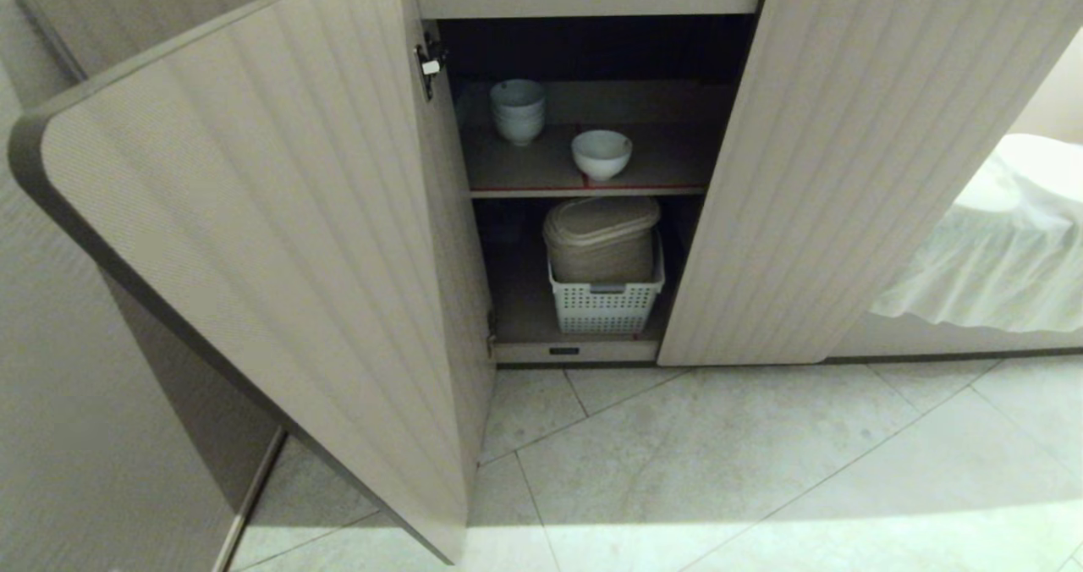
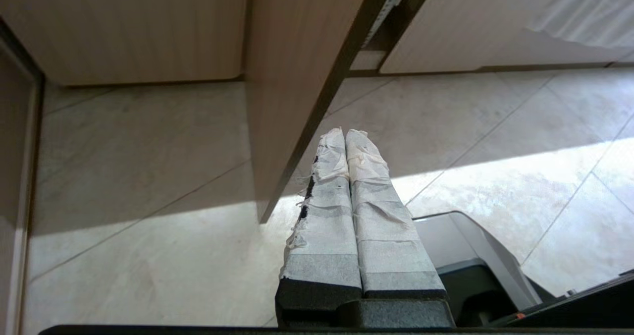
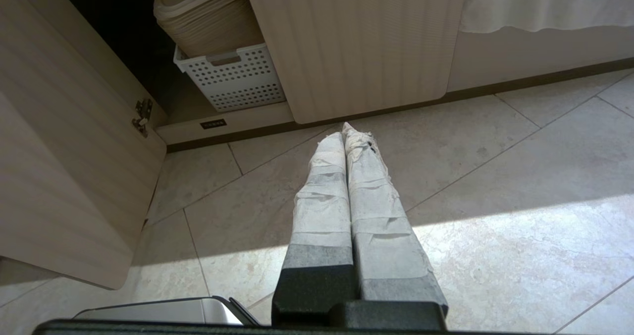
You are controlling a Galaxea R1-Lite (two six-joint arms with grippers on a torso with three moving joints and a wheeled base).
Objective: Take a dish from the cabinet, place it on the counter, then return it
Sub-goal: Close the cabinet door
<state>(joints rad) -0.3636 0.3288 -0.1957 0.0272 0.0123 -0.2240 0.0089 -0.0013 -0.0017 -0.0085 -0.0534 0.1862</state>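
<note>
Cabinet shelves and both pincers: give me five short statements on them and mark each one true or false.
1. A single white bowl sits on the upper shelf, apart from the stack of white bowls. True.
2. The left pincer is closed on the bowl. False: it is shut on nothing, out over the floor tiles near the edge of the open cabinet door.
3. A white perforated basket stands on the bottom shelf with a beige lidded container in it. True.
4. The cabinet's left door is closed. False: it is swung open, showing both shelves.
5. The right pincer is open. False: its fingers are pressed together, over the floor.
</note>
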